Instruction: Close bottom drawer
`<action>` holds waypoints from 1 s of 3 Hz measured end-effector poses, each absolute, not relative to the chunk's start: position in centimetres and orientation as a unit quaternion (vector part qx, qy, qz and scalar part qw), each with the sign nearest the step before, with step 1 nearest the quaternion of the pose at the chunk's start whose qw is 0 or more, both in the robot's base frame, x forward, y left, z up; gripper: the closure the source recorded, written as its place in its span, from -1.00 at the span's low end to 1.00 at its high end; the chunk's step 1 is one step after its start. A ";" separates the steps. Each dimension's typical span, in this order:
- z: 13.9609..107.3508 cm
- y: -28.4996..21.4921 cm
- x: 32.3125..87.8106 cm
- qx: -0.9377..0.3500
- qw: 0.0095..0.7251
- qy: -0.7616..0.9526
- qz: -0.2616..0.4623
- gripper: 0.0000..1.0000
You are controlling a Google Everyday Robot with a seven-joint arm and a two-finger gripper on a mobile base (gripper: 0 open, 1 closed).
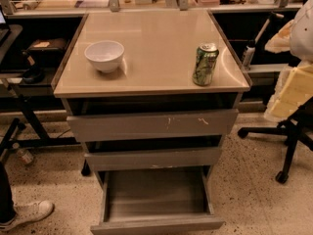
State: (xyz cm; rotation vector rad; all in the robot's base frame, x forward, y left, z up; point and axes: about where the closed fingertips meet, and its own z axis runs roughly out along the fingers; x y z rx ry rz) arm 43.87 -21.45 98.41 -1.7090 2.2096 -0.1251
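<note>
Warm overhead light; glare on cabinet top [156,58]; bottom drawer [156,196] interior dim; soft blur overall.

White bowl [104,55] & green can [205,64] well apart on cabinet top [156,33]; 1 sneaker [29,213] bottom-left.

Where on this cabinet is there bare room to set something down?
Free: the cabinet top between the white bowl and the green can, plus its back half. The open bottom drawer has a bare tray too. Nowhere is crowded. The gripper is in view at the right edge.
</note>
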 end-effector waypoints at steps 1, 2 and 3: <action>98.4 -21.4 43.9 -0.602 0.172 0.778 -0.044 -0.16; 98.4 -21.4 43.9 -0.602 0.172 0.778 -0.044 0.30; 98.4 -21.4 43.9 -0.602 0.172 0.778 -0.044 0.76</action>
